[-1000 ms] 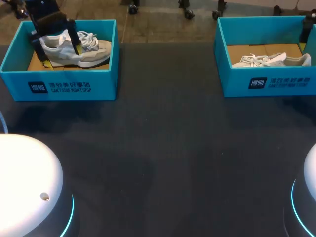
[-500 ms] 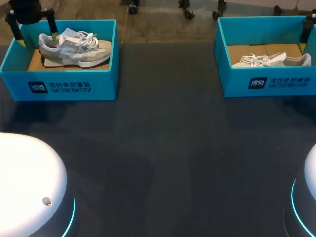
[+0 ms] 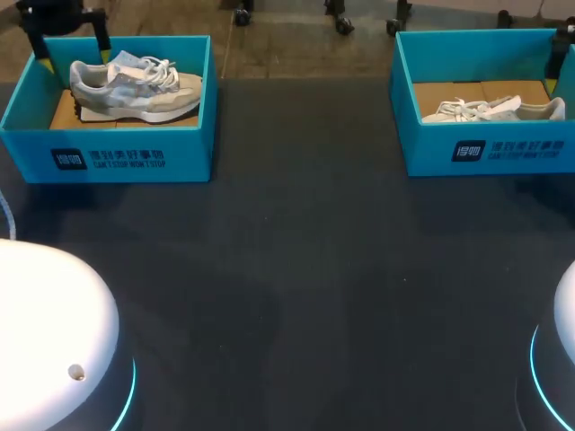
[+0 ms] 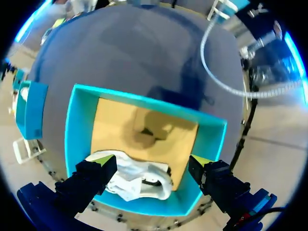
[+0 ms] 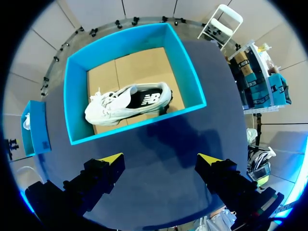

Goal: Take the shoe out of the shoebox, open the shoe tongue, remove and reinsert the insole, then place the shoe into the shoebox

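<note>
A grey and beige shoe (image 3: 135, 87) stands upright in the left teal shoebox (image 3: 117, 154) at the table's back left. My left gripper (image 3: 68, 40) hangs open over that box's back left corner. In the left wrist view the gripper (image 4: 150, 162) is above the shoe's heel (image 4: 139, 177), its fingers apart and touching nothing. A white shoe (image 3: 494, 109) lies in the right shoebox (image 3: 503, 148) at the back right. My right gripper (image 5: 160, 159) is open, high above the table just in front of that shoebox (image 5: 72, 110) and its shoe (image 5: 127, 103).
Brown cardboard lines both box floors (image 4: 144, 130). Dark table (image 3: 305, 269) stretches between and in front of the boxes. The rounded white arm bases (image 3: 49, 332) sit at the near corners.
My left gripper has drawn back from the shoe's heel to the box's rear left corner. The shoe is still in the box. The right arm has not moved.
</note>
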Controlling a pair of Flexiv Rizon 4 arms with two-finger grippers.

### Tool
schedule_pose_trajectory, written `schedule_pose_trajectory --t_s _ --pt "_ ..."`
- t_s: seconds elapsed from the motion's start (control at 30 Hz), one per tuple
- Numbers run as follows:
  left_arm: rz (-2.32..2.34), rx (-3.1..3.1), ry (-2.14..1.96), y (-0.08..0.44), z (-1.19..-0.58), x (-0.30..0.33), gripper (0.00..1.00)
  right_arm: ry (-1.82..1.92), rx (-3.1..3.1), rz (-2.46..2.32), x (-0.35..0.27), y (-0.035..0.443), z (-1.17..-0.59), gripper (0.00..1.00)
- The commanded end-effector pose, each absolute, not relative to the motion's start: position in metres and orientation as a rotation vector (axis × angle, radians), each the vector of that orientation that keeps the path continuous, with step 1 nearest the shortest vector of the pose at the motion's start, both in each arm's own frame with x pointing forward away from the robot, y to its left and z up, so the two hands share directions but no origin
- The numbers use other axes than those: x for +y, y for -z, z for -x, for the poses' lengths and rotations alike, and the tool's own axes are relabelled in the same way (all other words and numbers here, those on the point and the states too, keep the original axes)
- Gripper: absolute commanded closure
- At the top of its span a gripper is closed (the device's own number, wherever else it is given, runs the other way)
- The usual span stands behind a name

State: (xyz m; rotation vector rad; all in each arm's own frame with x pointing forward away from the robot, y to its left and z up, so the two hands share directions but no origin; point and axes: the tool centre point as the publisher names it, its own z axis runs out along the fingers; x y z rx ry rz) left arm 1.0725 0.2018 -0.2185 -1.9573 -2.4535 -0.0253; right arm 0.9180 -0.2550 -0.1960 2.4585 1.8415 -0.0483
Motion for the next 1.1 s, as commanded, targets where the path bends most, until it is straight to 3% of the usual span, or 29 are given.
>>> schedule_pose_trajectory --t_s 0.03,0.2,0.6,1.1 --pt "2.061 -2.407 -0.029 0.230 -1.110 0.221 0.00 0.048 1.842 -2.459 -0.255 0.196 -0.918 0.00" --pt "2.126 -2.263 -0.135 0.242 -1.156 0.240 0.00 0.048 1.842 -2.459 -0.255 0.196 -0.918 0.00" --pt "2.126 -2.263 -0.135 0.242 -1.156 0.240 0.00 0.048 1.842 -2.459 -0.255 0.196 -0.918 0.00" --pt "2.200 -2.178 -0.039 0.282 -1.196 0.267 0.00 0.048 1.842 -2.459 -0.255 0.196 -0.918 0.00"
